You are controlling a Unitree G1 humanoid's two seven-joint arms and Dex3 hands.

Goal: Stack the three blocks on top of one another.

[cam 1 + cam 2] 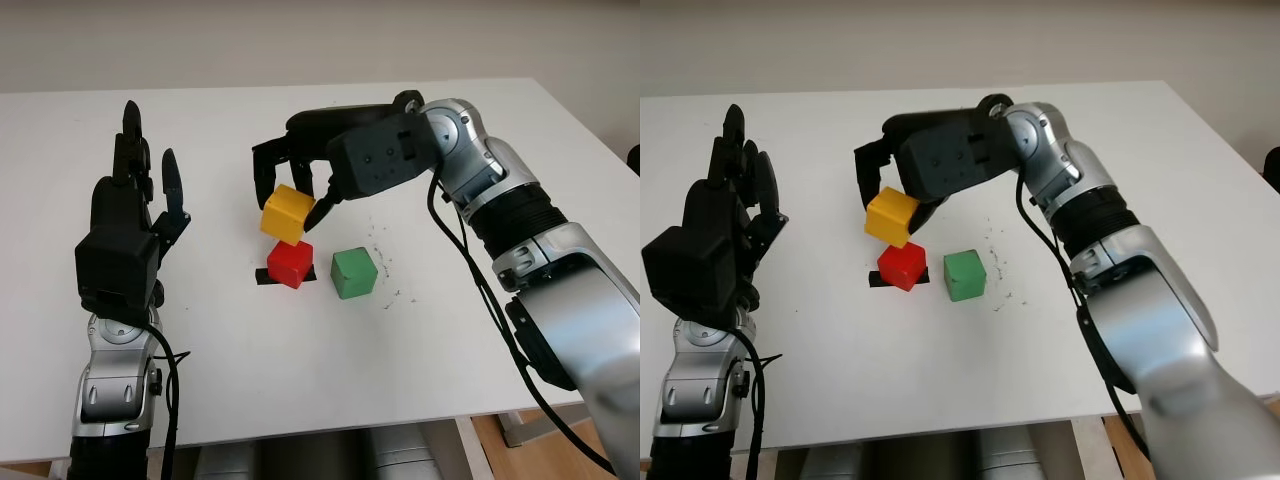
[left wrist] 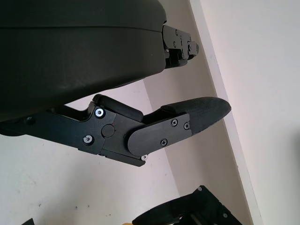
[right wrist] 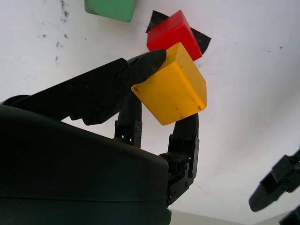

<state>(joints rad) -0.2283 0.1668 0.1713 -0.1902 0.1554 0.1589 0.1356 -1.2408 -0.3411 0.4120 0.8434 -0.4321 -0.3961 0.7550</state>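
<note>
From the head camera, the right hand (image 1: 300, 190) grips the yellow block (image 1: 287, 213) just above the red block (image 1: 290, 264) on the table (image 1: 300, 380), apparently to stack it; the green block (image 1: 354, 273) waits beside. The left hand (image 1: 135, 225) is open, raised clear.

At the right wrist, fingers (image 3: 145, 63) pinch the yellow block tilted.

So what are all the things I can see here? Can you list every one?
yellow block: one, yellow, held tilted in the air just above the red block
red block: one, red, on the table, sitting on the black tape
green block: one, green, on the table beside the red block, apart from it
black tape: one patch, black, stuck to the table under the red block
table: one, white, with small dark specks near the green block
right hand: one, black, over the middle of the table, shut on the yellow block
left hand: one, black, open, raised over the table's left side
</note>
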